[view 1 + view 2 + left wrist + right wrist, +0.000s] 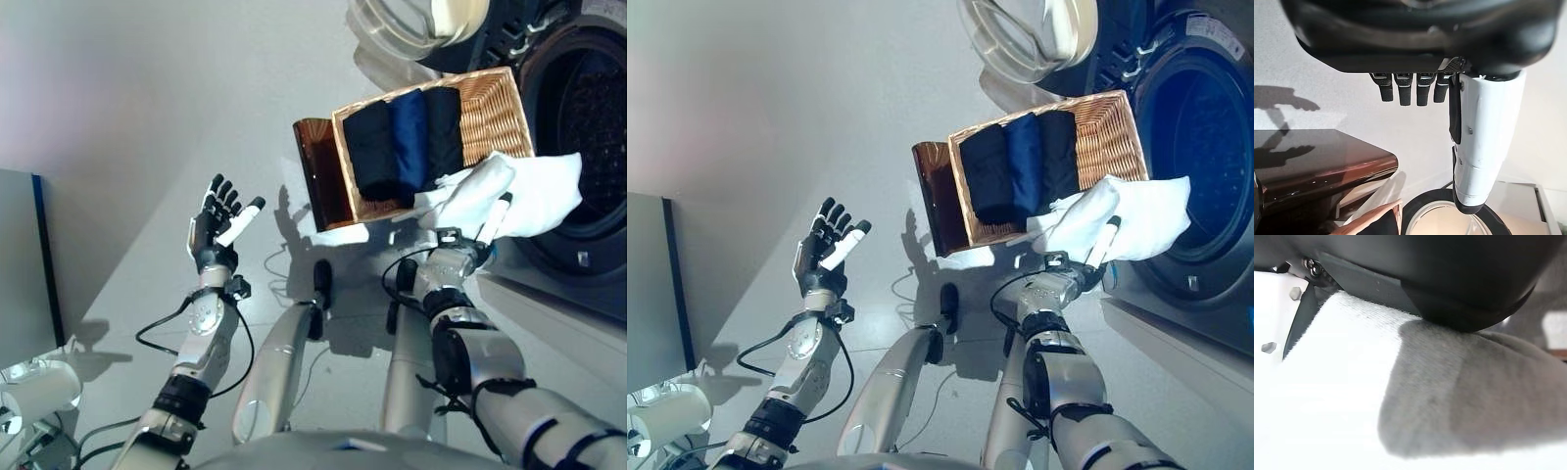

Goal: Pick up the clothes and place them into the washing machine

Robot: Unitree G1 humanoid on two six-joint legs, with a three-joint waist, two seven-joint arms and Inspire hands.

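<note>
One white cloth (524,196), soft and bunched, its long axis running across the frame, held by the right robot hand (460,245) at right of centre; thumb pinches it, other fingers hidden under the fabric. Washer drum (598,117) lies just beyond the cloth, at right edge, door (416,24) swung open at top. Three dark folded clothes (407,142) remain in basket (500,108), upper centre. Left robot hand (217,230), spread and empty, well apart at left.

Both eye views look down from the head, sharing the basket (490,103); each wrist view sits very close behind its own hand.
</note>
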